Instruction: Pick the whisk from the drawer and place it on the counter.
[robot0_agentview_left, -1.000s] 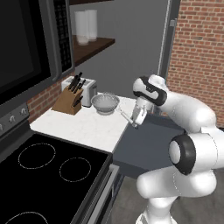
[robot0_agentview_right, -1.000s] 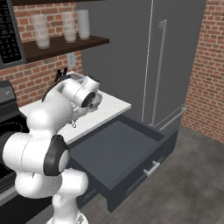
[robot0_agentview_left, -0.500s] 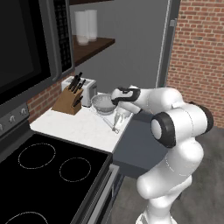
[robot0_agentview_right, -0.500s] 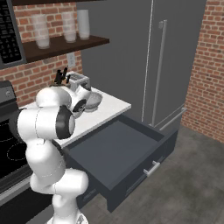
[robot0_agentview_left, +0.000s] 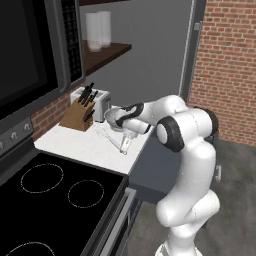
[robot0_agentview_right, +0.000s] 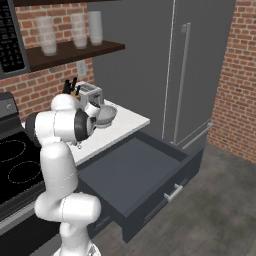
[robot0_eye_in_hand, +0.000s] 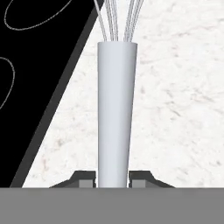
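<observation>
The arm has swung away from the wide dark grey drawer (robot0_agentview_right: 135, 175) and now reaches over the white speckled stone desk (robot0_agentview_left: 90, 145). The jaws are clamped on the pale straight handle of the slim silver wire whisk (robot0_eye_in_hand: 114, 109), its wire head pointing ahead of the jaws toward the back wall. Transfer looks nearly done; lowering and release remain. Just beyond the jaws sit a metal bowl (robot0_agentview_right: 106, 115) and a wooden knife block (robot0_agentview_left: 79, 112), under a brick wall.
</observation>
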